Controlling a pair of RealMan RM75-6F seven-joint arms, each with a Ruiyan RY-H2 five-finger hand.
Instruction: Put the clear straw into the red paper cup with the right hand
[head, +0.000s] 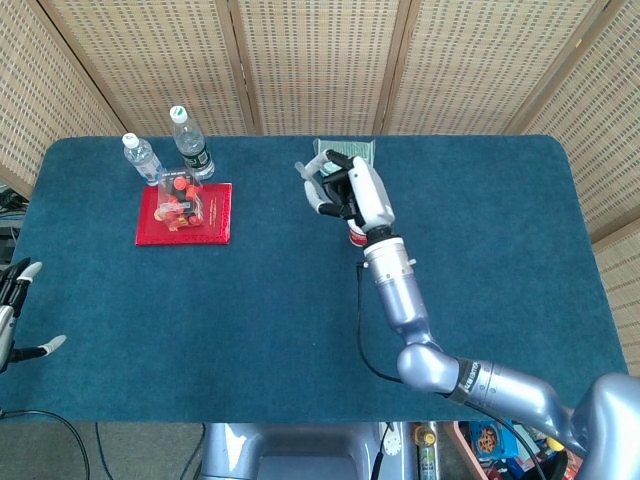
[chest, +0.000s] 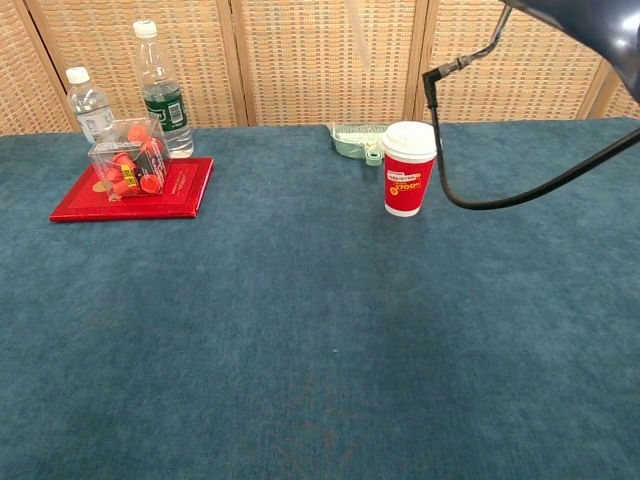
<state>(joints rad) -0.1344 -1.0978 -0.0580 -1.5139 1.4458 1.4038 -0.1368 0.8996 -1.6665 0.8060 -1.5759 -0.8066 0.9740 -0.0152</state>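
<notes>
head view: right hand (head: 352, 193) is hanging raised over the table (head: 480, 260), its fingers curling in and pinching the clear straw (head: 312, 181). only a short pale length of straw is sticking out on the hand's left side; the rest is hidden. the hand is covering most of the red paper cup (head: 356, 238), with just the cup's lower part showing below it, so can't tell how high the straw is sitting above the rim. a green dustpan (head: 348, 148) is peeking out behind the hand. left hand (head: 12, 315) is sitting at the table's far left edge, holding nothing, fingers apart.

chest view: the cup (chest: 408, 168) is standing upright with its white lid on, just in front of the dustpan (chest: 356, 139). two water bottles (chest: 160, 88), a red tray (chest: 130, 190) and a clear box of red pieces (chest: 128, 156) are sitting far left. no hand is showing here, just the straw's lower end at the top.
</notes>
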